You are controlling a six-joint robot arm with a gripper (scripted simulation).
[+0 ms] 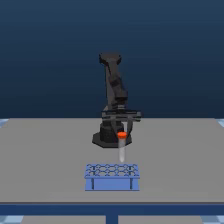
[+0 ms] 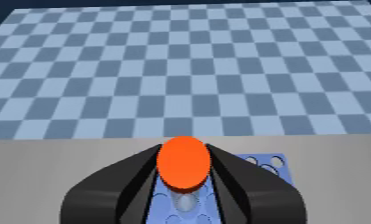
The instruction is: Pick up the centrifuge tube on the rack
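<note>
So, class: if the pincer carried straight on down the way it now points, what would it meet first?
The pincer grips the centrifuge tube just under its orange cap, pointing downward. Continuing, the tube's tip would probably meet the blue rack first, though depth is unclear.

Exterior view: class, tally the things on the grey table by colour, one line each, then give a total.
Black: 1, the arm with its hand
Light blue: 1, the rack
Pale with an orange-red cap: 1, the tube, held in the hand above the rack
Total: 3
</note>
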